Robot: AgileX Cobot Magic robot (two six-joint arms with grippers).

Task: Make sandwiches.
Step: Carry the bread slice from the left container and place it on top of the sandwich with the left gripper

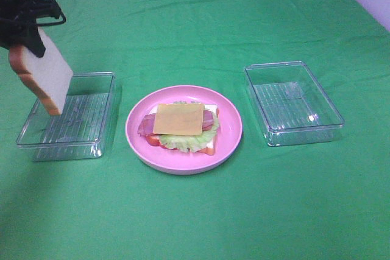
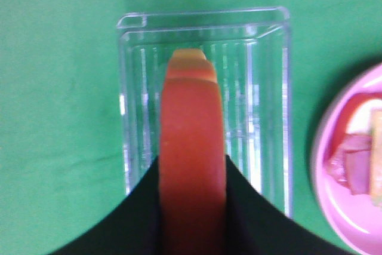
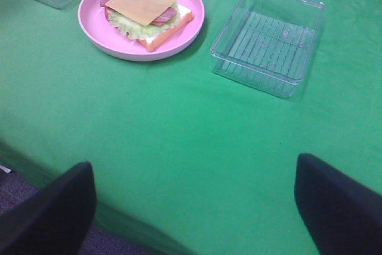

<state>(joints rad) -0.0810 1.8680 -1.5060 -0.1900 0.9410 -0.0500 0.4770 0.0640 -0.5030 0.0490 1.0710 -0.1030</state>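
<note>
Because the left pincer [image 1: 27,39] was clamped only on the top edge of the bread slice [image 1: 44,77], the slice could swing and miss the cheese [image 1: 178,119] beside it.

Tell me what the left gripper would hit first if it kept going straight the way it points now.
Probably the clear plastic tray under it: the left gripper points down, and the white bread slice with orange-brown crust it holds would touch first. Depth is unclear.
</note>
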